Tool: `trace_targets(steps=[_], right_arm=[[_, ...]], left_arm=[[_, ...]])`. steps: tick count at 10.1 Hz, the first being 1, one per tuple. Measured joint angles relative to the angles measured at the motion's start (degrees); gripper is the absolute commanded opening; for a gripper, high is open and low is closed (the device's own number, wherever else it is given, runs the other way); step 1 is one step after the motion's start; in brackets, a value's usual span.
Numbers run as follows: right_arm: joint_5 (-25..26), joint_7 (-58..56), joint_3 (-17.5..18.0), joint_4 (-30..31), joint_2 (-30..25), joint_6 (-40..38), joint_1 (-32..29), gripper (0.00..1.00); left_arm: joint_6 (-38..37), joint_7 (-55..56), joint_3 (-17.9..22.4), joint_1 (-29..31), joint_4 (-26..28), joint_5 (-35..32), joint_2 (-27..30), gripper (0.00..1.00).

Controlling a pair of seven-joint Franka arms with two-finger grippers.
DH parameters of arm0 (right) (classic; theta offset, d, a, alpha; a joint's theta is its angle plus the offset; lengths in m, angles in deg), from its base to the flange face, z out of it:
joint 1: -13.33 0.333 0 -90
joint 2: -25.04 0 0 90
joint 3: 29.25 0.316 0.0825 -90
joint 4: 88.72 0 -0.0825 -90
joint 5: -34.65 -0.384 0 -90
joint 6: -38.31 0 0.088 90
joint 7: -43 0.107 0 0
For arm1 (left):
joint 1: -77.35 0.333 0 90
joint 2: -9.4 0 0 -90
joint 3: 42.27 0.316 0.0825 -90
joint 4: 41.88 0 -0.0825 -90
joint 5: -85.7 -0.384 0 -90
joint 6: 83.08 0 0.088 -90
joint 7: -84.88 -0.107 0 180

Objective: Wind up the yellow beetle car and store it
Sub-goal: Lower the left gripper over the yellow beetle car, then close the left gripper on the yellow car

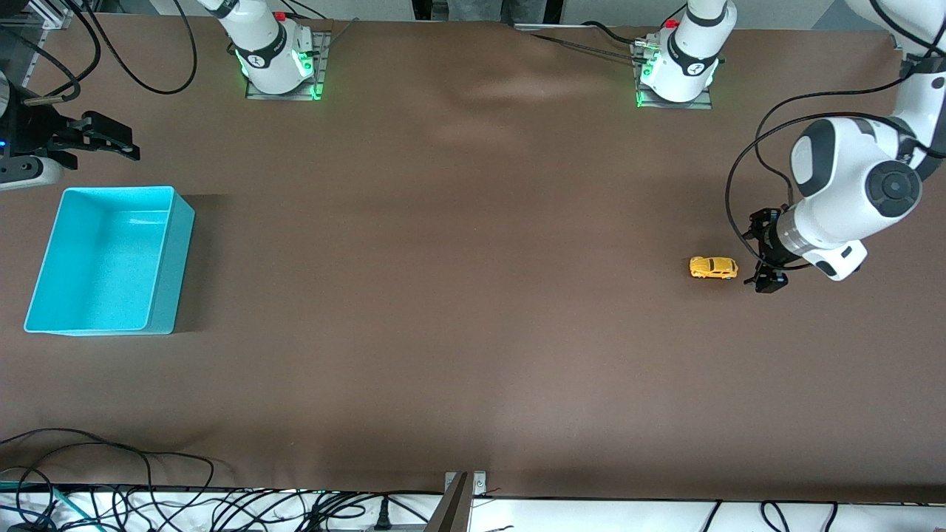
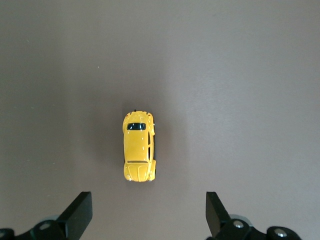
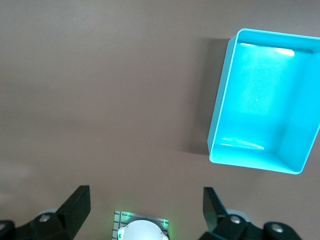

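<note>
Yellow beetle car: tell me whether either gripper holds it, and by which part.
Nothing is held. The yellow beetle car sits free on the table; the open left gripper is beside it, not touching. The open right gripper waits near the turquoise bin.

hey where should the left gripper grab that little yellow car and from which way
Probably across its two long sides at mid-body, coming straight down. The yellow beetle car sits on its wheels on the table, its length running between the open fingers of the left gripper, so its narrow width fits.

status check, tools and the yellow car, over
Left tool open beside small yellow beetle toy car, not touching. Right tool open, waiting above turquoise plastic bin. Nothing in the way.
</note>
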Motion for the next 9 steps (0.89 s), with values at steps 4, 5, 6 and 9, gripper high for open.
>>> trace_targets(steps=[4,5,6,9], right_arm=[[0.0,0.0,0.0,0.0,0.1,0.0,0.0,1.00],[0.0,0.0,0.0,0.0,0.1,0.0,0.0,1.00],[0.0,0.0,0.0,0.0,0.1,0.1,0.1,1.00],[0.0,0.0,0.1,0.0,0.1,0.1,0.7,1.00]], left_arm=[[8.7,12.5,-0.1,0.0,6.7,-7.9,-2.2,1.00],[10.6,14.5,-0.2,0.0,6.8,-9.5,-4.0,1.00],[12.0,15.0,-0.2,0.0,6.8,-10.0,-5.3,1.00],[12.7,15.2,-2.0,-0.2,6.7,-14.1,-7.0,1.00]])
